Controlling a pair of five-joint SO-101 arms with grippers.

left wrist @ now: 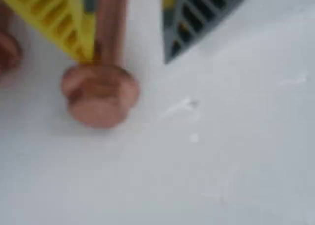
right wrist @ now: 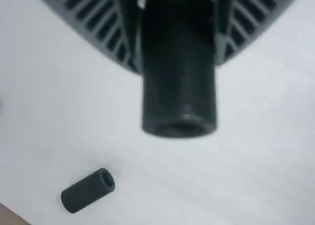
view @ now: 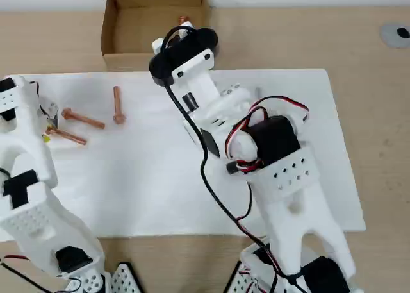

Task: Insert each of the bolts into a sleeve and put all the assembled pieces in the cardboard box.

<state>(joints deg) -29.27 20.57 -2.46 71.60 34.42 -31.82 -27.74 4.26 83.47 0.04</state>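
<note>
The bolt [left wrist: 101, 94] is copper-coloured and smooth with a dull sheen; whether it is metal or plastic I cannot tell. The left gripper [left wrist: 127, 58] has 1 yellow and 1 grey finger of ribbed plastic, and the right gripper [right wrist: 179, 70] has 2 grey ribbed ones. The sleeve [right wrist: 179, 107] it holds and the loose sleeve [right wrist: 88, 190] are black, matt and smooth. The box [view: 110, 30] is plain matt brown cardboard. The white sheet [view: 147, 177] looks matt, the table [view: 371, 100] shows pale wood grain, and the arms [view: 291, 206] are white matt plastic.

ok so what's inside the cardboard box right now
Mostly bare floor in the cardboard box. One copper bolt end shows near the right wall. An arm overhangs that side, hiding the rest of the bolt and whether it is assembled.
</note>
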